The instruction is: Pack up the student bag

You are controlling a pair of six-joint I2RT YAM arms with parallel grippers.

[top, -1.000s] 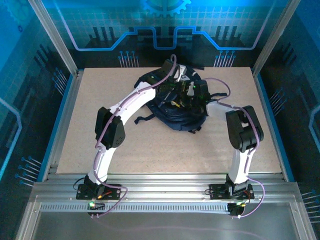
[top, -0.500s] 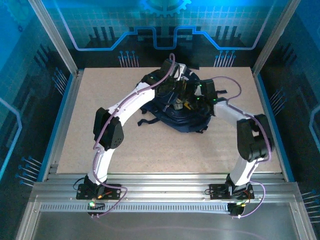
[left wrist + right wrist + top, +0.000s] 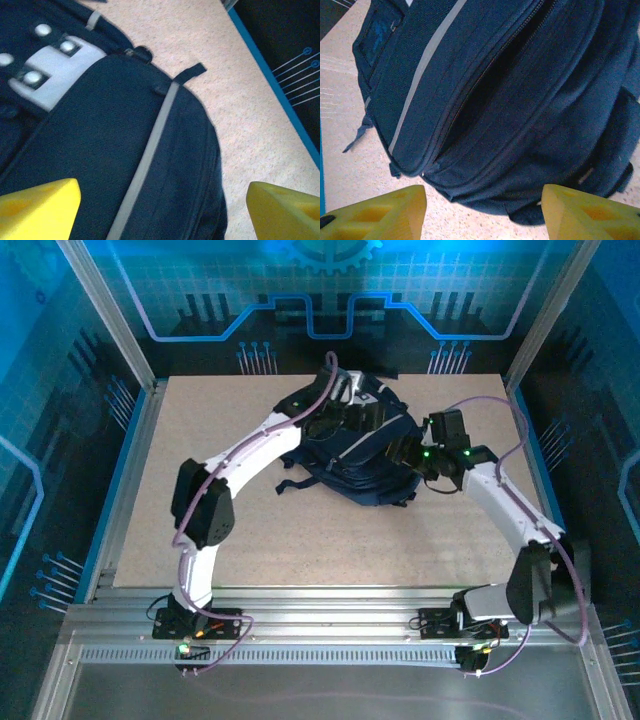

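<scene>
Now we note the student bag (image 3: 350, 465) lying at the far middle of the table (image 3: 160, 487). Left gripper (image 3: 162, 197) hovers over it, fingers wide apart, empty. Right gripper (image 3: 482, 202) at its right side, likewise wide, holding nothing.

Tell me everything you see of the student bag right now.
The student bag is dark navy woven fabric with a grey stripe, a white studded patch and black straps. It lies flat on the table, toward its far middle. Its main zipper gapes partly open, contents unseen.
</scene>
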